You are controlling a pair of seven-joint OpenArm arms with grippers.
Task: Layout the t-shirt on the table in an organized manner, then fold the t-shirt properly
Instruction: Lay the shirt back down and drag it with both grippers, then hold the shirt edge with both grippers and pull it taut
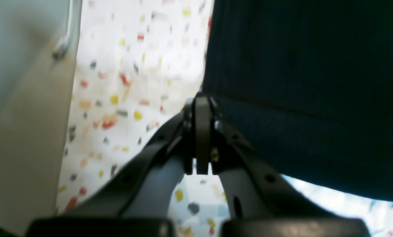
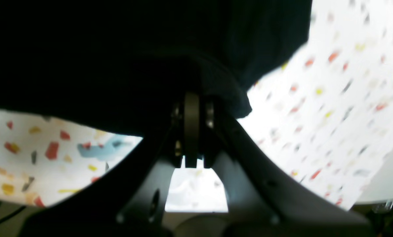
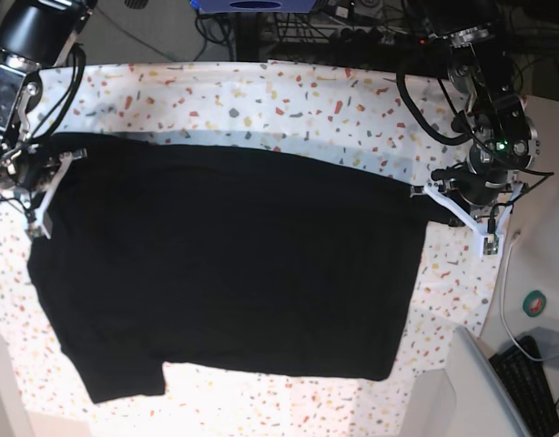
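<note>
The black t-shirt (image 3: 234, 264) is spread wide across the speckled table (image 3: 261, 100), its far edge stretched taut between both grippers with a shadow under that edge. My left gripper (image 3: 423, 189) is shut on the shirt's edge at the right of the base view. In the left wrist view the left gripper (image 1: 201, 98) pinches the corner of the t-shirt (image 1: 298, 98) above the table (image 1: 134, 65). My right gripper (image 3: 68, 157) is shut on the edge at the left. Dark t-shirt cloth (image 2: 117, 59) bunches over the right gripper (image 2: 191, 95) in the right wrist view.
A keyboard (image 3: 534, 382) and a white cable lie on the plain surface (image 3: 471, 391) off the table's right corner, near a small teal round object (image 3: 534, 303). Cables and equipment (image 3: 352, 18) crowd the space behind the far edge.
</note>
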